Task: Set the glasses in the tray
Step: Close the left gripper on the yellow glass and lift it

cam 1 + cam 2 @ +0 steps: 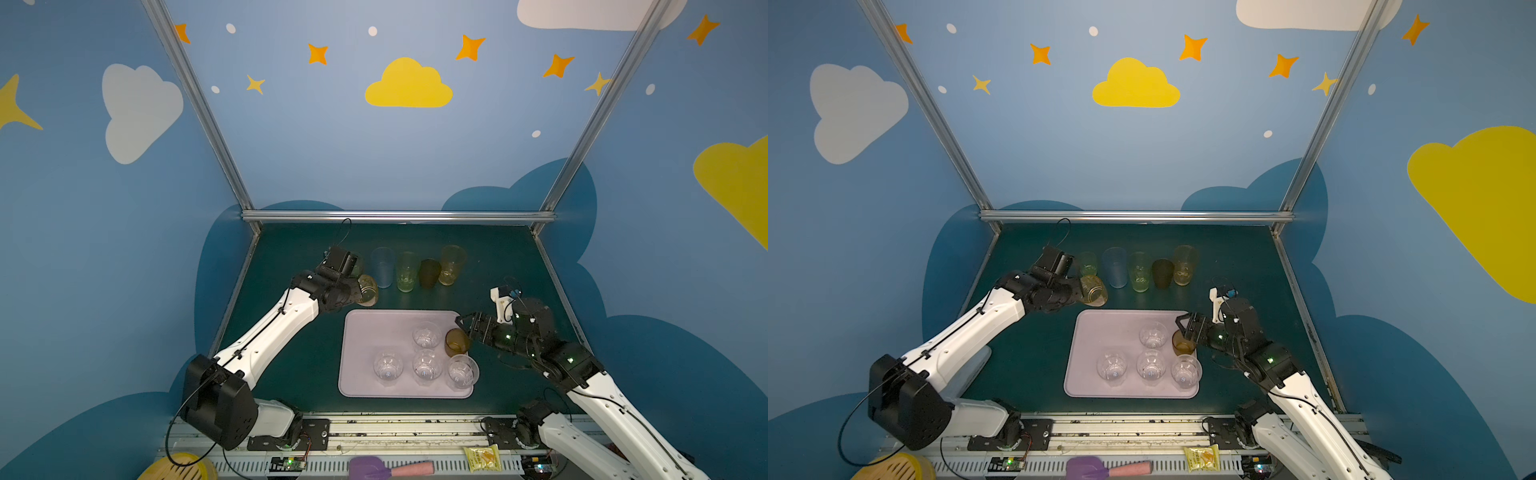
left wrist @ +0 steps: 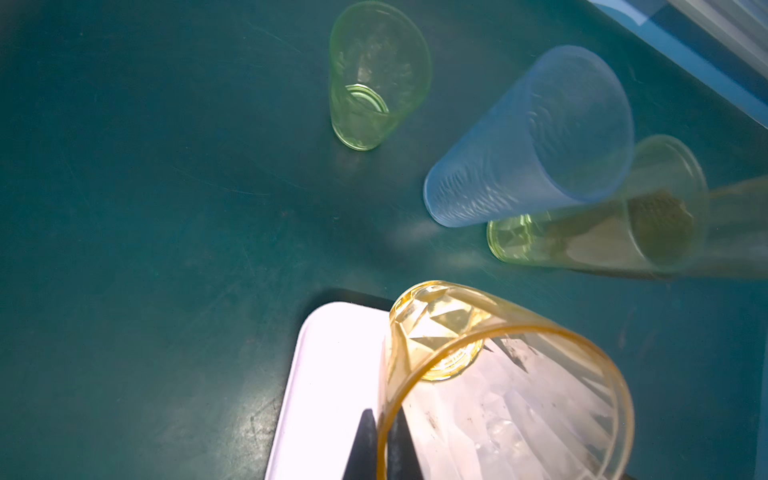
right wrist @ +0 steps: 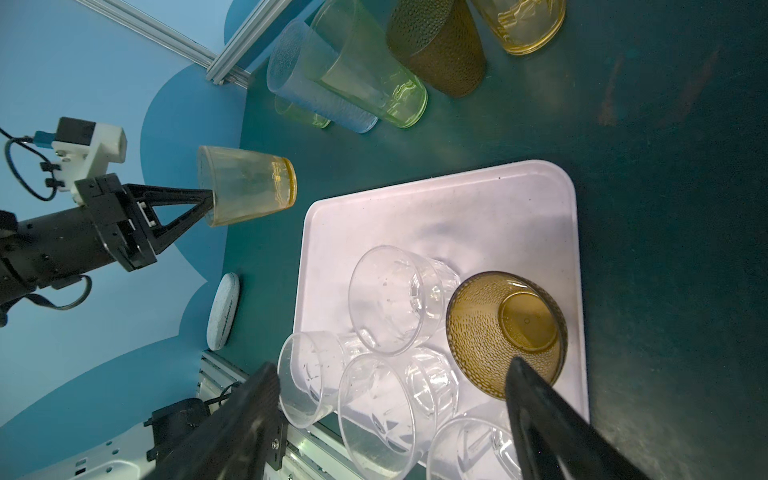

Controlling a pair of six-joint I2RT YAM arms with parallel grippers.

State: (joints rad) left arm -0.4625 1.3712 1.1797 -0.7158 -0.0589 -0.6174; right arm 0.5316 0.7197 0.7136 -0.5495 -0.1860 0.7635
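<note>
My left gripper (image 1: 358, 293) is shut on the rim of a short amber faceted glass (image 1: 368, 290) (image 2: 498, 386), holding it tilted in the air just off the far left corner of the pink-lilac tray (image 1: 365, 340). Several clear faceted glasses (image 1: 426, 365) and a brown dotted glass (image 1: 456, 341) (image 3: 507, 328) stand in the tray. My right gripper (image 1: 463, 326) (image 3: 390, 370) hangs open over the tray's right side, beside the brown glass and holding nothing. Behind the tray stand a short green glass (image 1: 1088, 264), a tall blue (image 1: 382, 266), a tall green (image 1: 406, 271), a dark brown (image 1: 429, 273) and a tall yellow glass (image 1: 452, 264).
The dark green table (image 1: 291, 365) is walled in on three sides, with aluminium posts at the back corners. A purple spatula (image 1: 374, 467), a yellow packet (image 1: 482, 457) and a yellow round thing (image 1: 178, 469) lie by the front rail. A pale disc (image 3: 224, 311) rests at the left edge.
</note>
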